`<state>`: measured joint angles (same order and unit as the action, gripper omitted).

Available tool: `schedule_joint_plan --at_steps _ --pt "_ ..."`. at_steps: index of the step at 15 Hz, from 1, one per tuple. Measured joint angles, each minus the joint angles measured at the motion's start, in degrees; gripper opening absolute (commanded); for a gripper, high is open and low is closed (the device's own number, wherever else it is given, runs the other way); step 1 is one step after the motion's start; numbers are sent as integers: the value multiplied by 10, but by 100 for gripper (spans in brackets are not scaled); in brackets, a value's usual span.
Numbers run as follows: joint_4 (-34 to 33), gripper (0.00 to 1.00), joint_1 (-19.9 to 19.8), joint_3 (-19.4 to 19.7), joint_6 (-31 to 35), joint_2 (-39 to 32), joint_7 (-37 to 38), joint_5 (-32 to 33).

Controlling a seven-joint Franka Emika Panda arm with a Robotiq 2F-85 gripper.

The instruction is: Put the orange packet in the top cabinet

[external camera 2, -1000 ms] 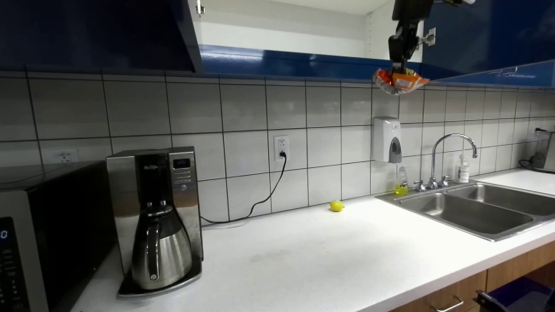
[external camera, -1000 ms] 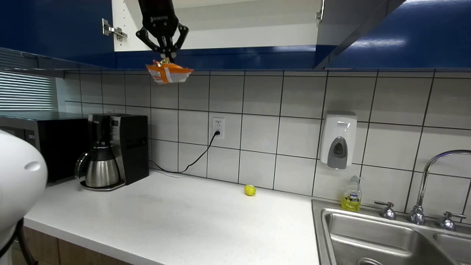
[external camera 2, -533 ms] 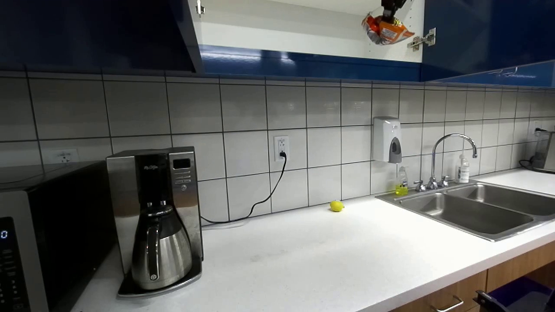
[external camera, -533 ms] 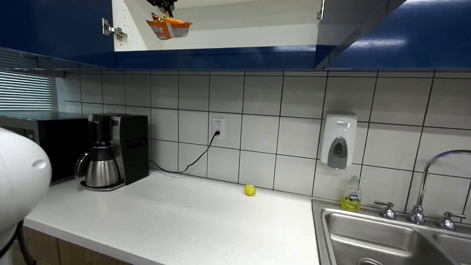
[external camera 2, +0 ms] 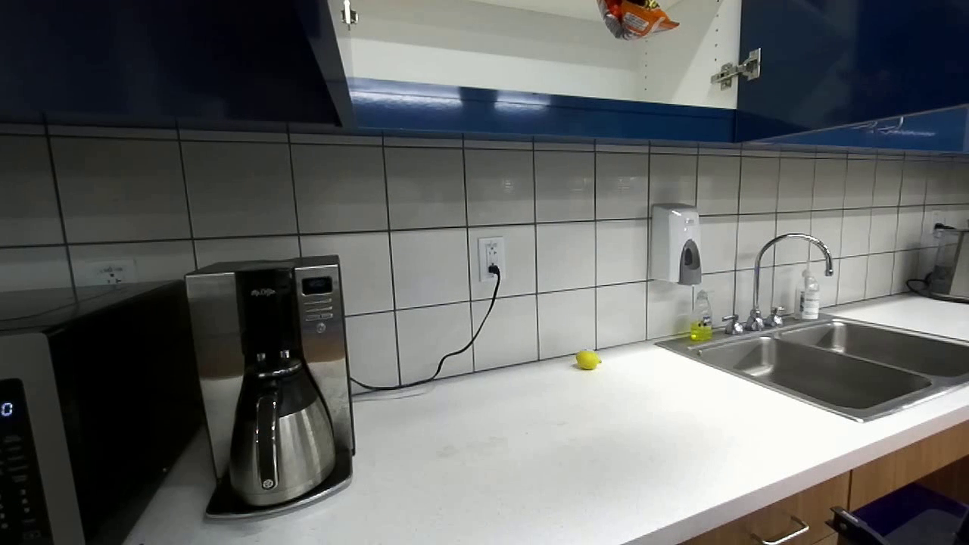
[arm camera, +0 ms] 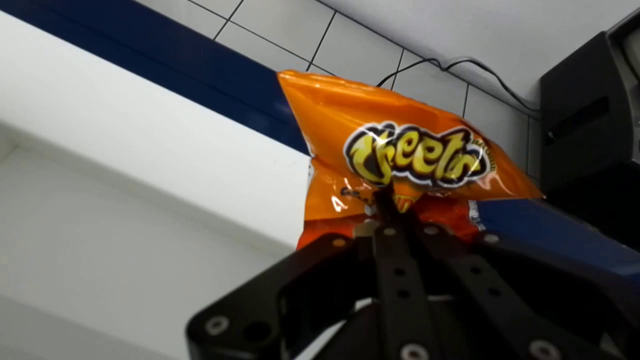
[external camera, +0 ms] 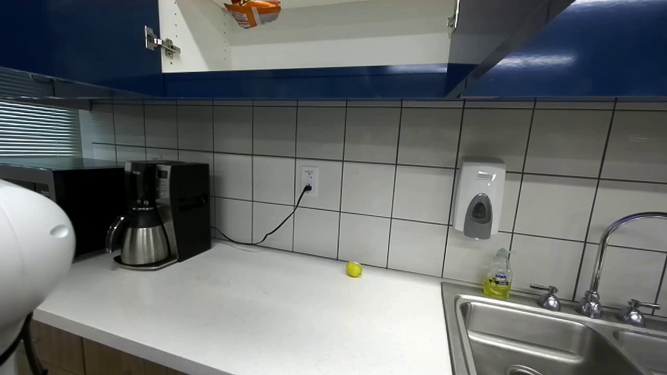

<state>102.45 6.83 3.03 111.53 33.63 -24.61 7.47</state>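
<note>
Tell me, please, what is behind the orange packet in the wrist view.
Around the orange packet, the blue cabinet edge, wall tiles and a black cord show behind; whatever lies directly behind it is covered.

The packet (arm camera: 390, 112) is orange with yellow, black-edged lettering (arm camera: 420, 155), the cabinet (external camera: 312, 83) blue and white, the fingers (arm camera: 393, 250) black.

Well below my EE (arm camera: 392, 212) I've got a white counter (external camera: 260, 312) on wood-tone base cabs (external camera: 109, 362), w/ a steel dbl sink (external camera 2: 825, 378) set in. Dark-grouted tile wall (external camera: 365, 130) rises behind it, also below EE ht, dimmer up top. Lower than EE & off to the side: window blinds (external camera: 36, 127), slats bright.
</note>
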Motion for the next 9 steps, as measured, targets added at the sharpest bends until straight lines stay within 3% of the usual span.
schedule_joint_plan --at_steps 9 --pt "-150 0 -1 0 13 -163 17 0"
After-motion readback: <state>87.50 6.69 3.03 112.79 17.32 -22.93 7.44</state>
